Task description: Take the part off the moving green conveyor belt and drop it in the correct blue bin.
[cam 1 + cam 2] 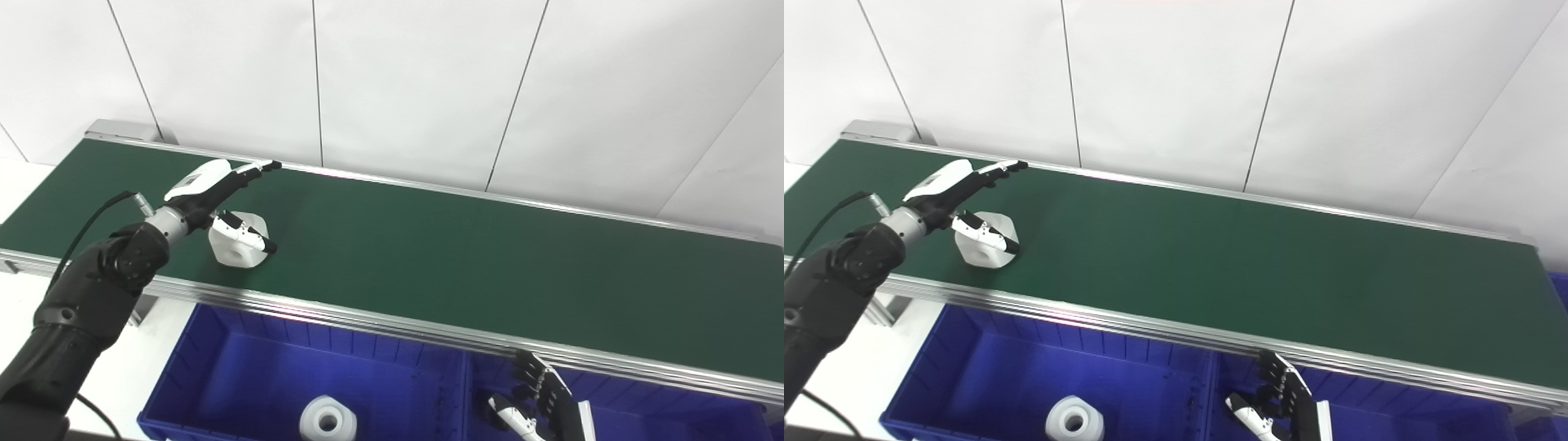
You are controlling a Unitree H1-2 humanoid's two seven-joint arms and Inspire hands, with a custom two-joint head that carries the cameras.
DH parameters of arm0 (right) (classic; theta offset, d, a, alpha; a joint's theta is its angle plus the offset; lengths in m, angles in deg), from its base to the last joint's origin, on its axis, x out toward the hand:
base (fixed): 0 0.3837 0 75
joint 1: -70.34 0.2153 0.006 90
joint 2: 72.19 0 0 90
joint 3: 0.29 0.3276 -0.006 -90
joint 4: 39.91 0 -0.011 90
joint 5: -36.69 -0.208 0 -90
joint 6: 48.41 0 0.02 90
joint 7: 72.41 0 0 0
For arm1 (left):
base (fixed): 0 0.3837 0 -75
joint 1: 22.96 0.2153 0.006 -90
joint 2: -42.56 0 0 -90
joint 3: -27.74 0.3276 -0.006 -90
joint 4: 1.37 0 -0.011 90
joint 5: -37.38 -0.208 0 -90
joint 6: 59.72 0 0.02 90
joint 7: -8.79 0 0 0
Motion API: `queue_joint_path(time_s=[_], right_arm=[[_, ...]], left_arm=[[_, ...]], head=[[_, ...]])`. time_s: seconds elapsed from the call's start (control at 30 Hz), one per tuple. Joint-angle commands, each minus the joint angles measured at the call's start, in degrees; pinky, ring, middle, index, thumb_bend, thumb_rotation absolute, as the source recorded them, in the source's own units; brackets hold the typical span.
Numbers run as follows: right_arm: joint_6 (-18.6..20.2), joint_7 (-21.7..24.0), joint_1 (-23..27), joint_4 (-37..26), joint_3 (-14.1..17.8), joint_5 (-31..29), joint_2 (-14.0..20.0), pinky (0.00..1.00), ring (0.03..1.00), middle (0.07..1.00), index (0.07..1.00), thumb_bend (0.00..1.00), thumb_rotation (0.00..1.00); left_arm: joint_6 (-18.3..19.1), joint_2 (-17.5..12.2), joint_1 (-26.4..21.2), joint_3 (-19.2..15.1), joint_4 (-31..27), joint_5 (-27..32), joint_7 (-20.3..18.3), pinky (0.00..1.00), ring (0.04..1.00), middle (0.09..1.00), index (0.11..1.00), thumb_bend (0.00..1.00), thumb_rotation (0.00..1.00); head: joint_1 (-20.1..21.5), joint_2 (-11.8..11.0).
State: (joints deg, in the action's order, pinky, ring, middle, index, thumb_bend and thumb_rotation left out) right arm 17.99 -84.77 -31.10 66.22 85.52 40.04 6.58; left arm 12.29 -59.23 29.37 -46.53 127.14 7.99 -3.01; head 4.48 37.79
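Left hand [211, 193] spread wide, fingers extended above and thumb before the white hexagonal plastic part with a central hole [240, 245], which rests on the green conveyor belt [465, 257]; contact uncertain. Right hand [545, 398] open, empty, over the right blue plastic bin [674, 410]. White panelled wall [429, 79] behind.

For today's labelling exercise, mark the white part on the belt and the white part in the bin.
white part on the belt [236, 252], left eye view, front face.
white part in the bin [327, 419], left eye view, top.
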Motion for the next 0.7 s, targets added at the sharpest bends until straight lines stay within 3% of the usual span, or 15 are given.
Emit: queue_joint_path(time_s=[0.0, 0.27, 0.4, 0.5, 0.57, 0.6, 0.63, 0.67], right_arm=[[-3.33, -1.48, 0.47, -0.8, -0.23, 0.7, 0.41, 0.7, 0.747, 0.764, 0.76, 0.83, 0.41], [-3.33, -3.7, 0.56, -0.74, -1.47, 1.42, 1.44, 0.69, 0.736, 0.752, 0.751, 0.84, 0.42], [-3.33, -4.64, 0.68, -0.66, -2.02, 1.65, 1.78, 0.68, 0.735, 0.751, 0.747, 0.82, 0.4], [-3.33, -4.28, 0.73, -0.55, -1.86, 0.76, 1.71, 0.68, 0.732, 0.747, 0.744, 0.84, 0.41], [-3.33, -4.18, 0.73, -0.58, -1.87, 0.62, 1.76, 0.68, 0.731, 0.746, 0.745, 0.85, 0.41], [-3.33, -4.42, 0.71, -0.62, -1.93, 0.82, 1.79, 0.68, 0.732, 0.745, 0.745, 0.85, 0.42], [-3.33, -4.58, 0.7, -0.66, -1.96, 0.91, 1.79, 0.68, 0.73, 0.744, 0.745, 0.85, 0.42], [-3.33, -4.72, 0.7, -0.68, -2.01, 1.01, 1.81, 0.68, 0.727, 0.743, 0.745, 0.84, 0.42]], left_arm=[[-1.3, -1.63, -3.33, 0.59, 0.63, -1.82, 2.09, 0.94, 0.953, 0.935, 0.935, 0.84, 0.3], [-0.12, -0.1, -3.64, 4.49, 3.76, -8.97, 8.25, 0.95, 0.933, 0.905, 0.908, 0.87, 0.17], [1.06, 1.91, -3.9, 7.51, 5.99, -13.4, 12.55, 0.96, 0.924, 0.893, 0.893, 0.88, 0.06], [0.74, 3.44, -4.23, 8.59, 8.16, -13.61, 13.83, 0.95, 0.911, 0.875, 0.871, 0.87, 0.0], [-0.45, 4.8, -4.12, 7.84, 9.83, -11.87, 15.04, 0.88, 0.878, 0.846, 0.839, 0.85, 0.0], [-1.64, 5.55, -3.97, 7.48, 10.79, -11.36, 16.91, 0.68, 0.723, 0.741, 0.786, 0.8, 0.0], [-3.02, 6.22, -3.91, 7.22, 11.86, -11.01, 18.89, 0.52, 0.57, 0.633, 0.645, 0.65, 0.0], [-4.03, 6.63, -3.94, 7.13, 12.7, -10.88, 20.33, 0.41, 0.449, 0.534, 0.592, 0.56, 0.0]], head=[[-0.24, -0.16], [-0.54, -0.65], [-0.54, -0.72], [-0.49, -0.74], [-0.43, -0.68], [-0.43, -0.68], [-0.26, -0.64], [-0.26, -0.64]])
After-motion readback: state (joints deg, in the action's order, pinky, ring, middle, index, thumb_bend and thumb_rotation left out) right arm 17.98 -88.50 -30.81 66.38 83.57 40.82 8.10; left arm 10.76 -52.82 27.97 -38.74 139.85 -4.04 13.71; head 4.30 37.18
